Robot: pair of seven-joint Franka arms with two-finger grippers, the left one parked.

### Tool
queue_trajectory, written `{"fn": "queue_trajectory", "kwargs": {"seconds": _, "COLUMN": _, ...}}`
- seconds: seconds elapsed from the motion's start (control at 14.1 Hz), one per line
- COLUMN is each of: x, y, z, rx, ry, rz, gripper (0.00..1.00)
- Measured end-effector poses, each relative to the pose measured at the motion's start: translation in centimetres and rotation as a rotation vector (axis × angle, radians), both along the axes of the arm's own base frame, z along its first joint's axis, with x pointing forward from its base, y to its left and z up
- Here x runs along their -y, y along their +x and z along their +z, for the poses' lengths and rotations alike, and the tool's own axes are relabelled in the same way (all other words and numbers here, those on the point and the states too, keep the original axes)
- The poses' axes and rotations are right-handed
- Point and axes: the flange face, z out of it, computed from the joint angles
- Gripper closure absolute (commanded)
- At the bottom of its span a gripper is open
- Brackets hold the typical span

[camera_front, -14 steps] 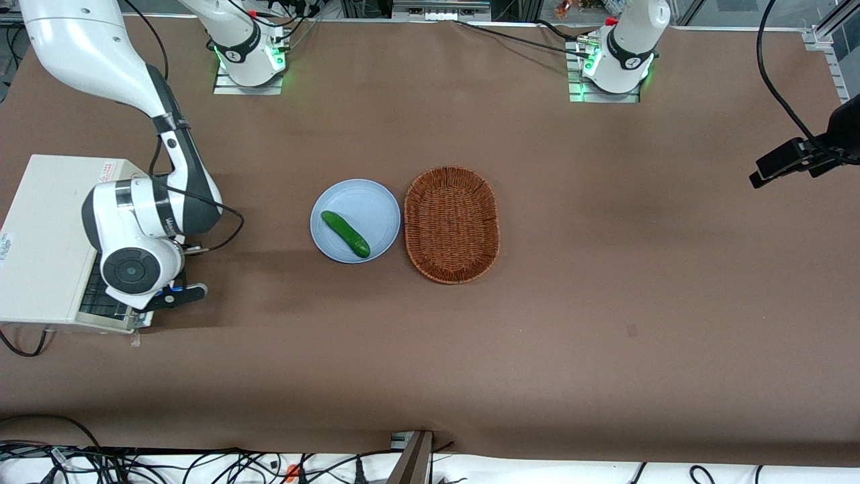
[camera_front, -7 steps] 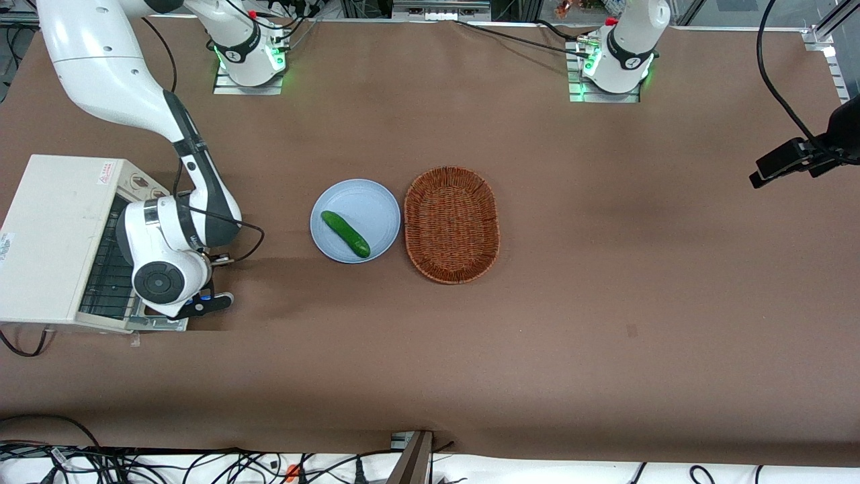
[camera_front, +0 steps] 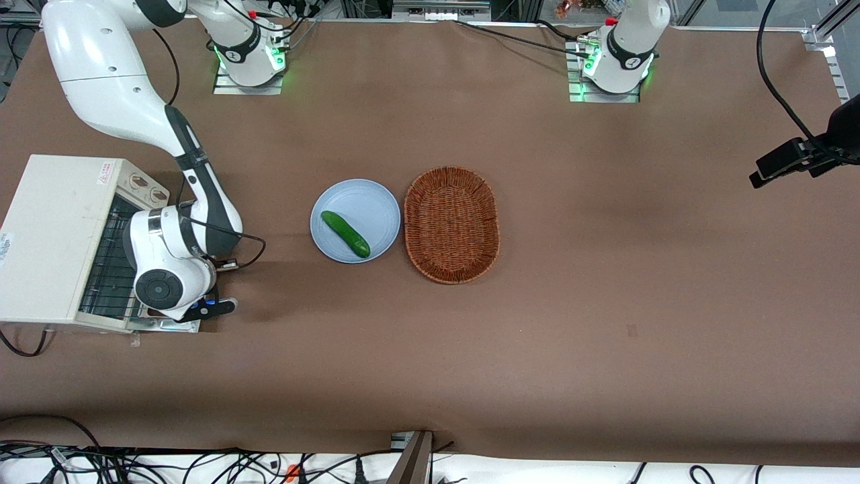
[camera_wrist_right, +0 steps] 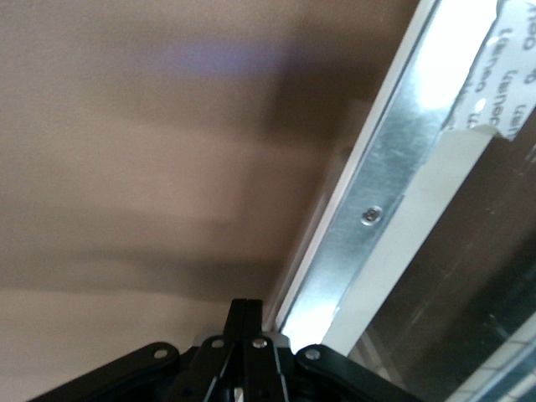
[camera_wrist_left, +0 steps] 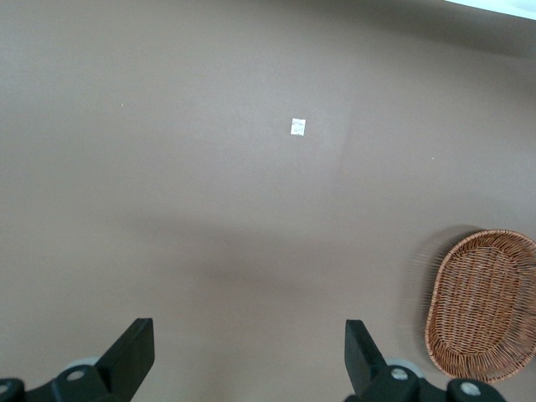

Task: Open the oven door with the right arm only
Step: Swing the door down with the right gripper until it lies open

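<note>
- I have the right arm (camera_front: pixel 144 128) bent down at the working arm's end of the surface (camera_front: pixel 605 302), its round wrist cap just in front of the toaster oven (camera_front: pixel 57 235).
- The oven door (camera_front: pixel 164 325) is swung down and out from the oven's front; I see only a strip of its silver frame past the wrist, low over the surface, and the wire rack (camera_front: pixel 111 269) inside is exposed.
- In the right wrist view, the door's metal frame (camera_wrist_right: pixel 377 251) with one screw and the dark glass beside it fill much of the picture.
- The gripper (camera_wrist_right: pixel 243 331) sits right at the edge of that frame; its fingers look pressed together, clenched with nothing visible between them.
- A blue plate (camera_front: pixel 366 202) carrying a cucumber (camera_front: pixel 345 233) lies near the middle of the surface, just beside an oval wicker basket (camera_front: pixel 451 224).
</note>
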Motion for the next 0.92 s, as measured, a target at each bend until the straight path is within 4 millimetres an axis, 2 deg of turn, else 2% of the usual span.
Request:
{"fn": "queue_trajectory", "kwargs": {"seconds": 0.21, "x": 0.2, "y": 0.0, "z": -0.4, "rx": -0.001, "ry": 0.009, "rz": -0.012, "gripper": 1.00}}
{"fn": "queue_trajectory", "kwargs": {"seconds": 0.92, "x": 1.6, "y": 0.3, "z": 0.1, "rx": -0.003, "ry": 0.048, "rz": -0.176, "gripper": 1.00}}
